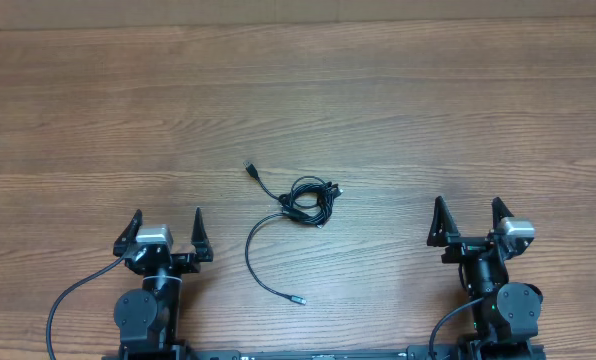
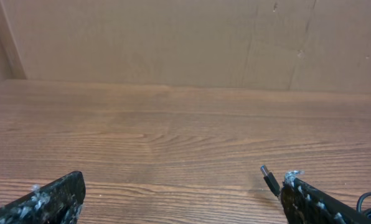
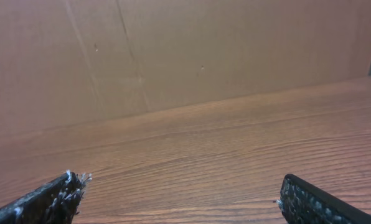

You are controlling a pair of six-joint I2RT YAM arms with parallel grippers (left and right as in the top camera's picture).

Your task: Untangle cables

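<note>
A wooden table fills the overhead view, with a brown board wall behind it. At the near edge the left gripper and the right gripper sit well apart, each with its jaws spread wide and nothing between them. The cables lie on the table between the two, knotted into a small black tangle. One plug points toward the far side, and a silvery tip ends a loose curved strand nearer the arms.
</note>
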